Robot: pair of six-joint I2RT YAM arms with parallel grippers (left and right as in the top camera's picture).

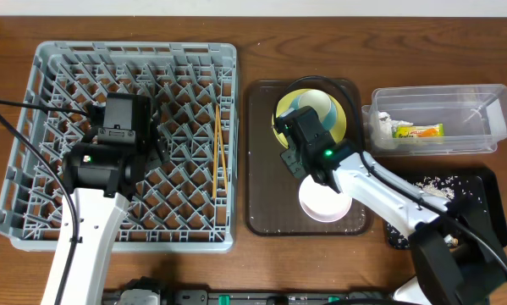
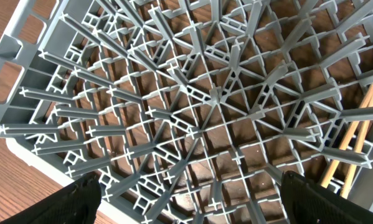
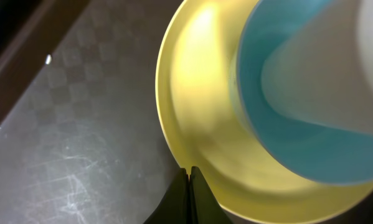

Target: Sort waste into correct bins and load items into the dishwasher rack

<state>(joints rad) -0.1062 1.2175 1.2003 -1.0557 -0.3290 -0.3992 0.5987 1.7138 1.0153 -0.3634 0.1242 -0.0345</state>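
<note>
My left gripper (image 1: 157,141) (image 2: 189,200) is open and empty, hovering over the large grey dishwasher rack (image 1: 33,227) (image 2: 211,93). The pair of wooden chopsticks (image 1: 218,152) (image 2: 354,134) lies in the rack's right part. My right gripper (image 3: 190,171) is shut, its tips at the near rim of the yellow plate (image 1: 280,120) (image 3: 198,112); nothing shows between the fingers. The light blue cup (image 1: 317,103) (image 3: 286,118) stands on the plate. The white bowl (image 1: 325,203) sits on the brown tray (image 1: 266,186) (image 3: 80,143), partly under my right arm.
The clear tub (image 1: 439,95) at the right holds the yellow-green wrapper (image 1: 418,131) and white napkin (image 1: 380,125). The black tray (image 1: 483,180) below it holds whitish crumbs (image 1: 435,182). My right arm crosses the black tray's left part.
</note>
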